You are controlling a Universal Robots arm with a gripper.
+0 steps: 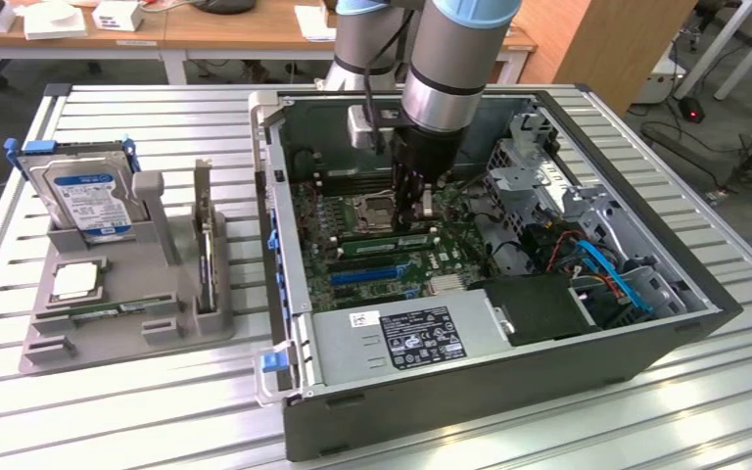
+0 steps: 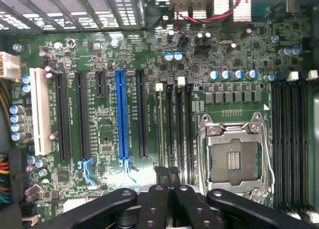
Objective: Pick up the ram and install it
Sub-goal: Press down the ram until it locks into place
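The ram [image 1: 383,242] is a long, thin green stick. It stands on its edge in a slot on the green motherboard [image 1: 409,269], just beside the empty CPU socket [image 1: 376,208], inside the open computer case [image 1: 481,401]. My claw [image 1: 415,201] is clenched tight with nothing gripped in it. It hangs right over the ram, and I cannot tell if it touches the stick. In the wrist view the closed fingertips [image 2: 167,171] point at the black memory slots next to the CPU socket [image 2: 234,157], and a long blue card slot [image 2: 120,117] runs off to one side. The ram is hard to pick out there because the black fingers [image 2: 149,204] cover part of the slots. The big arm [image 1: 454,59] hides the back of the board. The boxy power supply [image 1: 402,338] and blue cables [image 1: 611,274] sit close by in the case. On the exterior view's left, well apart on the slatted table [image 1: 89,421], a gray holder [image 1: 128,338] keeps a hard drive [image 1: 86,201] with a blue label and a tall dark expansion card [image 1: 203,235].
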